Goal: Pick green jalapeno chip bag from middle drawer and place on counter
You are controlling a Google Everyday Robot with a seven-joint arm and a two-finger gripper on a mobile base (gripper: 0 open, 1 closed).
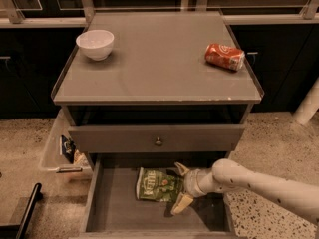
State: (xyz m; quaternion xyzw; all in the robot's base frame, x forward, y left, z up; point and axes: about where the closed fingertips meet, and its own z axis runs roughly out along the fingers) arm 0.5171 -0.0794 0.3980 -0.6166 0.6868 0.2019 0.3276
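Observation:
The green jalapeno chip bag (157,184) lies flat on the floor of the open middle drawer (112,205), near its middle. My gripper (180,186) reaches in from the right on a white arm. It is open, with one finger (181,169) at the bag's far right corner and the other (181,203) at its near right corner, so the bag's right edge sits between them. The counter (154,59) is the grey top of the cabinet above.
A white bowl (94,44) stands at the counter's back left. A red soda can (225,57) lies on its side at the right. A closed drawer front with a knob (158,142) overhangs the open drawer. A clear bin (62,148) with items hangs on the cabinet's left.

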